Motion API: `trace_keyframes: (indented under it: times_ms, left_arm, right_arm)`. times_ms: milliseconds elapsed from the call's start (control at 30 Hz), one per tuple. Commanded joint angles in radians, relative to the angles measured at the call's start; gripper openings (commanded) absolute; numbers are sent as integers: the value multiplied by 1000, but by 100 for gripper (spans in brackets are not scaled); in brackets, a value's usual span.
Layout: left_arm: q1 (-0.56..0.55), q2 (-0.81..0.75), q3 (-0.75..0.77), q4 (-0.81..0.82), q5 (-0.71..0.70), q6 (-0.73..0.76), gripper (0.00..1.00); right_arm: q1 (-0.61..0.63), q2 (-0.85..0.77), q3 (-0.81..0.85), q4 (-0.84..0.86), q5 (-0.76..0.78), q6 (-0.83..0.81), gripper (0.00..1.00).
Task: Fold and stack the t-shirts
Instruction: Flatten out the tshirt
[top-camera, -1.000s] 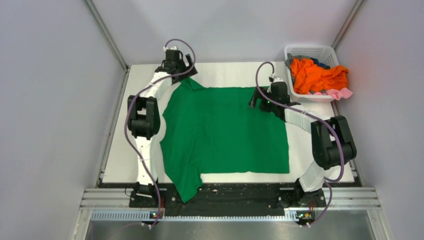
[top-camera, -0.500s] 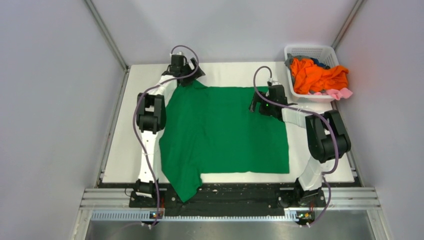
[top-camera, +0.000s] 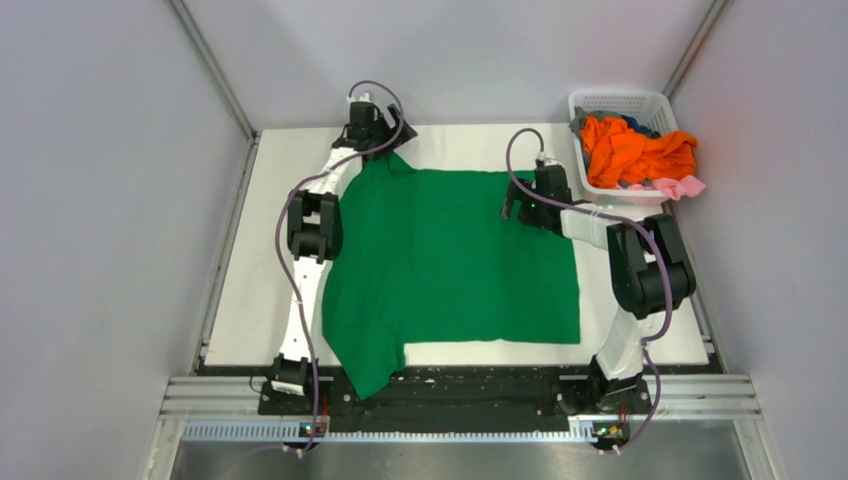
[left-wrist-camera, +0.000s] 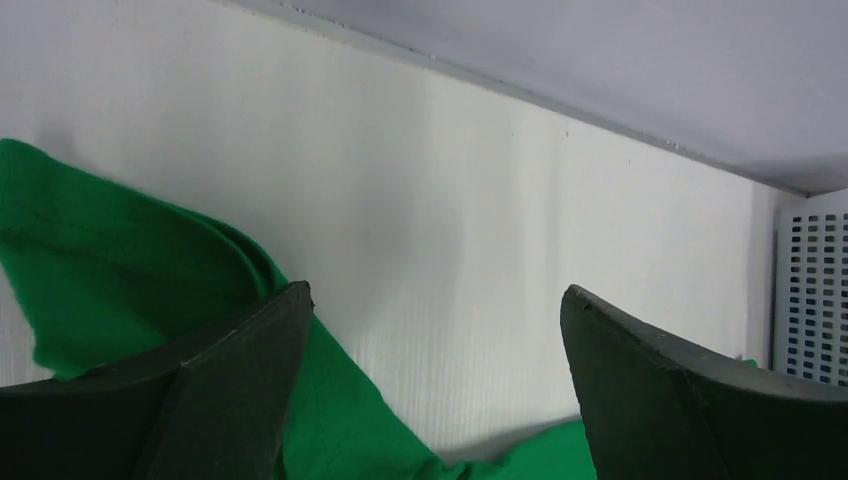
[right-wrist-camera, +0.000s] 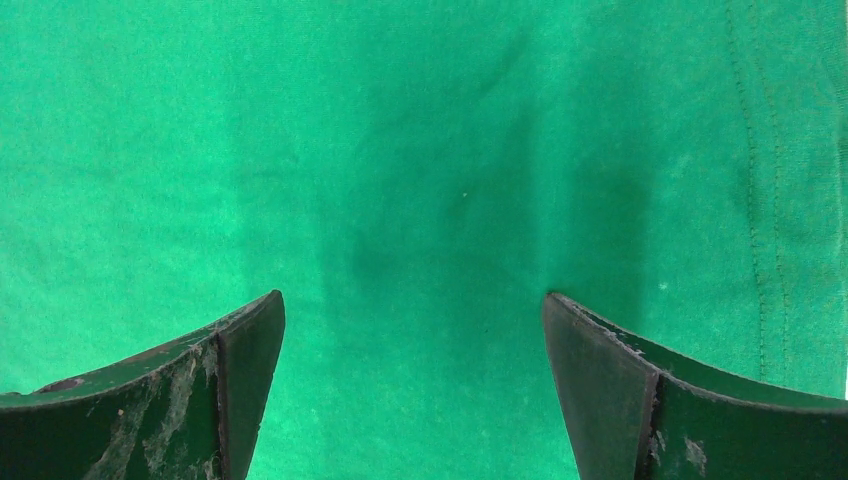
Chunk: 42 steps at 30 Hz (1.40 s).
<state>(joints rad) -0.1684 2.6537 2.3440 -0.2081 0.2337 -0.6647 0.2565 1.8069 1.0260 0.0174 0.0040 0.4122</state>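
A bright green t-shirt (top-camera: 450, 260) lies spread flat on the white table, one sleeve hanging over the near edge. My left gripper (top-camera: 385, 137) is open at the shirt's far left corner; in the left wrist view (left-wrist-camera: 435, 300) the green cloth (left-wrist-camera: 120, 260) lies under its left finger and partly between the jaws, with bare table beyond. My right gripper (top-camera: 522, 205) is open over the shirt's far right part; in the right wrist view (right-wrist-camera: 415, 305) only green cloth (right-wrist-camera: 430, 150) shows between its jaws. An orange t-shirt (top-camera: 635, 150) with pink and blue ones lies in the basket.
A white lattice basket (top-camera: 618, 103) stands at the table's far right corner; its wall shows in the left wrist view (left-wrist-camera: 812, 290). White table (top-camera: 265, 290) borders the shirt left and right. Enclosure walls surround the table.
My left arm has stretched further toward the far edge and slightly right, its gripper now at the shirt's far left corner. The right gripper has moved only slightly.
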Motion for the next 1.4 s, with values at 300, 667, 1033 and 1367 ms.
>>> trace_keyframes:
  times_ms: [300, 667, 1033, 1367]
  left_arm:
    - [5, -4, 97, 171, 16, -34, 99]
    - [-40, -392, -424, 63, -173, 49, 99]
    - [-79, -306, -361, -18, -153, 66, 99]
    - [-89, -288, -357, -79, -277, 59, 99]
  right_arm:
    - [-31, 19, 100, -44, 48, 2, 99]
    - [-32, 14, 83, -39, 36, -4, 99]
    - [-32, 50, 88, -37, 39, -8, 99]
    - [-32, 66, 96, -46, 44, -12, 99]
